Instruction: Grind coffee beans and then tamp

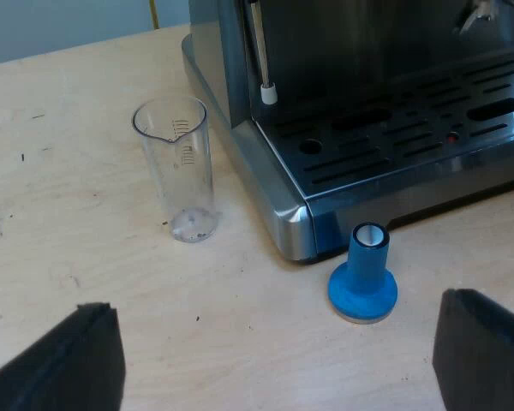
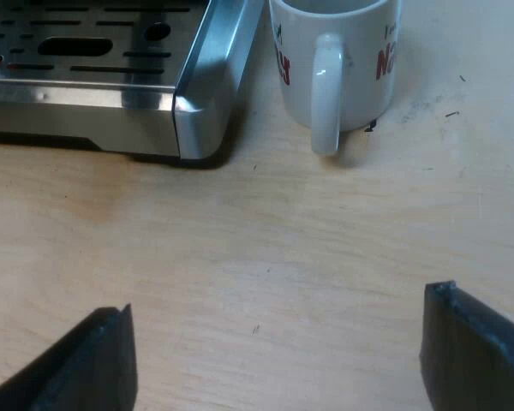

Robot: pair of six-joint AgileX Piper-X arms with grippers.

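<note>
A blue tamper (image 1: 363, 278) stands upright on the wooden table, just off the corner of the espresso machine's drip tray (image 1: 394, 145). A clear measuring glass (image 1: 176, 169) stands beside the machine's side, with a few dark specks at its bottom. My left gripper (image 1: 278, 360) hovers open above the table, short of the tamper, nothing between its fingers (image 1: 484, 347). In the right wrist view a white mug (image 2: 336, 64) with red lettering stands by the drip tray's other corner (image 2: 197, 107), handle toward me. My right gripper (image 2: 278, 355) is open over bare wood.
The steam wand (image 1: 262, 51) with its white tip hangs over the tray. The slotted metal tray (image 2: 68, 47) has a raised rim at its edge. Bare wooden tabletop (image 2: 257, 248) lies between each gripper and the machine.
</note>
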